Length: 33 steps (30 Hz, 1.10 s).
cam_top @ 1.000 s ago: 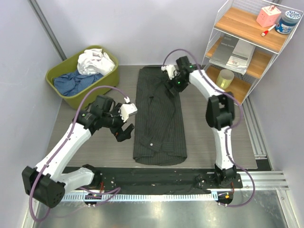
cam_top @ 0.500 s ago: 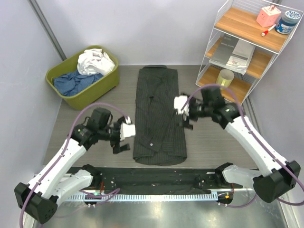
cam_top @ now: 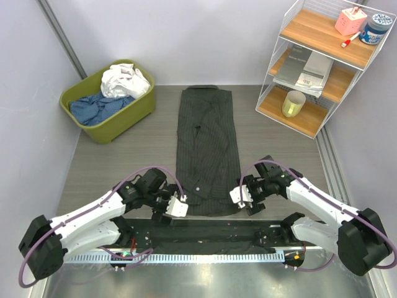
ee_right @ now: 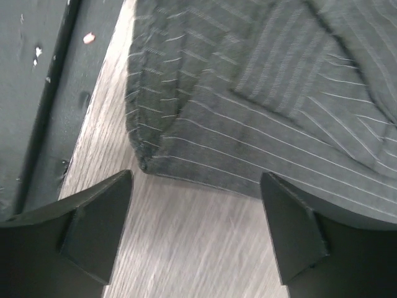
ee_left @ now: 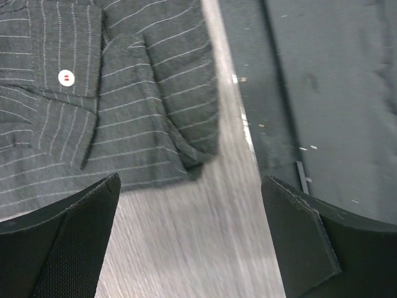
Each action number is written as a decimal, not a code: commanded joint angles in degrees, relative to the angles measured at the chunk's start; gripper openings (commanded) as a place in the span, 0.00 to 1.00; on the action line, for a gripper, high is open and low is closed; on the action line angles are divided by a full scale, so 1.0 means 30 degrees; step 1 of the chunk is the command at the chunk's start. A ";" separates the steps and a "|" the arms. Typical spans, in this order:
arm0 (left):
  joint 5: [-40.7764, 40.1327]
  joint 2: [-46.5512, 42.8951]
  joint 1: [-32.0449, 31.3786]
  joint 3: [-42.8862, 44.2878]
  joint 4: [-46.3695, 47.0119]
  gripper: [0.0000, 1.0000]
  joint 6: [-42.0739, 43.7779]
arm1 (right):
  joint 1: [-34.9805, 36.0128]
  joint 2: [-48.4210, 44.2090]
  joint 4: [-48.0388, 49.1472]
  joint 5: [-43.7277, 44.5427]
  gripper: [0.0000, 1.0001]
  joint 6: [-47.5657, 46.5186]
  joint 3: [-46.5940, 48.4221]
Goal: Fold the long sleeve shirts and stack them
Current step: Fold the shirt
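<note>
A dark pinstriped long sleeve shirt (cam_top: pixel 207 149) lies flat down the middle of the table, folded into a long narrow strip. My left gripper (cam_top: pixel 175 208) hovers open at its near left corner (ee_left: pixel 192 158); bare wood shows between the fingers. My right gripper (cam_top: pixel 240 197) stands open at the near right corner (ee_right: pixel 146 162), also over bare table just short of the hem. Neither holds anything. A white button (ee_left: pixel 65 77) shows on the cloth in the left wrist view.
A green bin (cam_top: pixel 107 99) holding white and blue clothes sits at the back left. A wire shelf rack (cam_top: pixel 316 62) with a yellow cup, papers and small items stands at the back right. The black base rail (cam_top: pixel 205 233) runs along the near edge.
Both arms have swung down from the shirt's upper and middle parts to its near hem. The left gripper now sits at the near left corner, the right at the near right corner.
</note>
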 commanded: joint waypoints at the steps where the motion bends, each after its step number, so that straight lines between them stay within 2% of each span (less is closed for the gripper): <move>1: -0.0563 0.0870 -0.0193 -0.0292 0.3283 0.95 0.0692 | 0.0245 -0.0134 0.2853 -0.0031 0.84 -0.2372 -0.1435; 9: -0.0503 0.3242 -0.0721 -0.0382 0.5303 0.91 0.1601 | 0.0801 0.0950 0.5578 -0.0057 0.75 -0.2814 -0.2373; 11: -0.0532 0.3683 -0.0808 -0.0235 0.5511 0.84 0.1660 | 0.0919 0.1243 0.6221 -0.0144 0.71 -0.2462 -0.2404; 13: -0.0563 0.4094 -0.0926 -0.0147 0.5889 0.79 0.1632 | 0.1153 0.1506 0.6634 -0.0174 0.60 -0.2141 -0.2550; 14: -0.0562 0.4182 -0.0926 -0.0118 0.6037 0.73 0.1573 | 0.1270 0.1595 0.7042 -0.0087 0.49 -0.1907 -0.2579; 16: -0.0562 0.4503 -0.0955 -0.0001 0.6156 0.64 0.1340 | 0.1563 0.1741 0.7396 0.0176 0.38 -0.1379 -0.2551; 17: -0.0678 0.4534 -0.0955 0.0232 0.6156 0.51 0.1164 | 0.1564 0.1713 0.7223 0.0322 0.27 -0.1174 -0.2521; 19: -0.0942 0.4651 -0.0955 0.0554 0.6243 0.31 0.0463 | 0.1593 0.1538 0.6989 0.0703 0.17 -0.0764 -0.2258; 20: -0.1088 0.4593 -0.0955 0.0759 0.6128 0.21 -0.0324 | 0.1593 0.1218 0.6726 0.0792 0.07 -0.0124 -0.2025; 21: -0.1003 0.4448 -0.0926 0.0906 0.6069 0.16 -0.0709 | 0.1593 0.0954 0.6637 0.0937 0.03 0.0260 -0.1907; 22: -0.0828 0.4040 -0.0926 0.1082 0.5894 0.11 -0.1003 | 0.1593 0.0748 0.6462 0.0968 0.01 0.0582 -0.1761; 23: -0.0652 0.3688 -0.0955 0.1200 0.5486 0.01 -0.1731 | 0.1593 0.0224 0.5851 0.0968 0.01 0.1224 -0.1353; 27: 0.0430 0.2017 -0.1013 0.1756 0.3617 0.00 -0.2762 | 0.1622 -0.1386 0.3741 0.0764 0.01 0.2400 -0.0442; 30: 0.0639 0.0554 -0.1538 0.1933 0.1711 0.00 -0.3172 | 0.1914 -0.3200 0.1923 0.0529 0.01 0.3246 -0.0148; 33: 0.0434 -0.0854 -0.2008 0.1729 0.1091 0.00 -0.4079 | 0.2149 -0.4667 0.0428 0.0587 0.01 0.3892 -0.0060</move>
